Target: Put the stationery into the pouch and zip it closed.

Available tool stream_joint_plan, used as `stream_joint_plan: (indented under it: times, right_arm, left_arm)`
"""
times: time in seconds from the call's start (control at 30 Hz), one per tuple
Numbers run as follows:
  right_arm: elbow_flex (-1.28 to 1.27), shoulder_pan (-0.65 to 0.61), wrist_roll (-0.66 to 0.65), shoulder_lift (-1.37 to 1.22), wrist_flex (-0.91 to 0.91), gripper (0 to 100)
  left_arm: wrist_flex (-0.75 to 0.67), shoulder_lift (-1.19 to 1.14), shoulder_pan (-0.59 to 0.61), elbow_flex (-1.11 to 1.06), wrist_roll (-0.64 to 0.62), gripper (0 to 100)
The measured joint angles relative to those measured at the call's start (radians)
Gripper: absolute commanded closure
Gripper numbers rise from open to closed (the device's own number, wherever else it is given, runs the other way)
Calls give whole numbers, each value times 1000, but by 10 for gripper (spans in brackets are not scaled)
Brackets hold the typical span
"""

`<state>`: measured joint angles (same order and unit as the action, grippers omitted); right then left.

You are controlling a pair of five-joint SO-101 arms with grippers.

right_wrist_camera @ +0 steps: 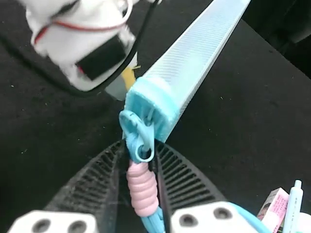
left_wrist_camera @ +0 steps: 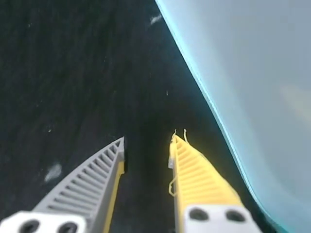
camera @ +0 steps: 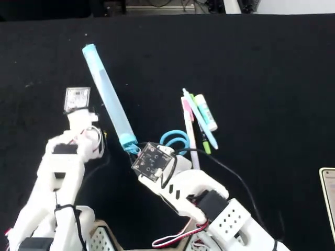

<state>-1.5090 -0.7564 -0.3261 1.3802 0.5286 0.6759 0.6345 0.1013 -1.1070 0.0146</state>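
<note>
The pouch (camera: 109, 94), a long pale-blue sleeve, lies on a slant across the black table (camera: 261, 63), with its zipper end toward the arms. At that end the blue zipper pull (right_wrist_camera: 138, 138) and the pink ribbed bead (right_wrist_camera: 142, 189) hanging from it sit between the jaws of your right gripper (right_wrist_camera: 141, 155), which are pinched closed on the bead. Your left gripper (left_wrist_camera: 146, 143) hangs low over bare table just beside the pouch's long edge, its fingers parted with nothing between them.

The pens (camera: 191, 125) and glue stick (camera: 205, 111) lie in a loose bundle well apart from the pouch, on its far side from the left arm, with a pair of blue loops (camera: 175, 139) near them. Nothing looks loaded yet, so you are most likely at the opening step. The next move calls for a steady pull along the pouch's length while the left gripper pins the body, or the whole sleeve will slide with the pull.

The right wrist view gives you the grip on the bead, which the high view hides under the wrist. The left wrist view shows the gap between the fingers. The high view alone lays out pouch and stationery together. You cannot tell from any of them how far the zip is open.
</note>
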Motion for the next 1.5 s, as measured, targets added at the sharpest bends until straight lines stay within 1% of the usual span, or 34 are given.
stream_joint_plan:
  times: [0.07, 0.13, 0.23, 0.37, 0.5, 0.57, 0.73, 0.87, 0.93, 1.03, 1.13, 1.23, 1.37, 1.5]
  right_arm:
    - [0, 0, -2, 0, 0, 987]
    - [0, 0, -31, 0, 3, 988]
    - [0, 0, -91, 0, 46, 988]
    - [2, 0, -110, 0, 98, 988]
    - [29, 0, -112, 0, 157, 988]
    - [34, 0, -115, 0, 166, 988]
    - [34, 11, -100, 0, 144, 988]
    - [34, 81, -38, 0, 89, 988]
    - [34, 110, -29, 0, 81, 988]
    - [34, 118, -28, 0, 78, 987]
    - [34, 120, -26, 0, 78, 987]
    - [34, 123, -25, 0, 78, 987]
    - [34, 121, -26, 0, 78, 987]
    - [34, 110, -25, 0, 78, 987]
  left_arm:
    - [112, 0, 0, 68, 0, 844]
    - [193, 0, 0, 118, -3, 844]
    - [241, 8, 0, 147, -3, 844]
    - [255, 110, 2, 147, -3, 843]
    - [255, 301, 2, 80, -3, 841]
    - [255, 390, 2, 43, 3, 823]
    - [255, 543, 2, 5, 43, 793]
    - [255, 614, 2, -6, 52, 790]
    - [261, 646, 2, -6, 52, 790]
    - [285, 697, 2, -6, 97, 790]
    - [318, 758, -40, -6, 167, 790]
    - [359, 835, -112, -6, 218, 790]
    - [382, 957, -184, -9, 233, 790]
    - [382, 1051, -245, -61, 242, 790]
